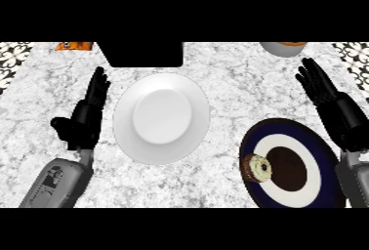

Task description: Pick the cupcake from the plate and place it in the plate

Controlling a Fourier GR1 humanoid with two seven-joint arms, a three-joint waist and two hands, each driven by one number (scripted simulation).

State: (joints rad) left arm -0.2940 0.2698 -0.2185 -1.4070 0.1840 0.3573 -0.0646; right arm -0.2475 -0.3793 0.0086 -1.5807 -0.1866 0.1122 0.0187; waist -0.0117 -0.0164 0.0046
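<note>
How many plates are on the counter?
2. A white plate in the middle; a dark blue plate at lower right, holding the cupcake on its left side. None looks hidden.

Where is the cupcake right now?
The cupcake lies at the head view's lower right, on the left side of the dark-rimmed plate, right of the white plate.

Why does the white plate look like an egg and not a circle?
In the head view, the steep downward look stretches the round white plate, so it shows taller than wide; the dark blue plate under the cupcake is stretched likewise, and slanted; the light looks soft and even.
</note>
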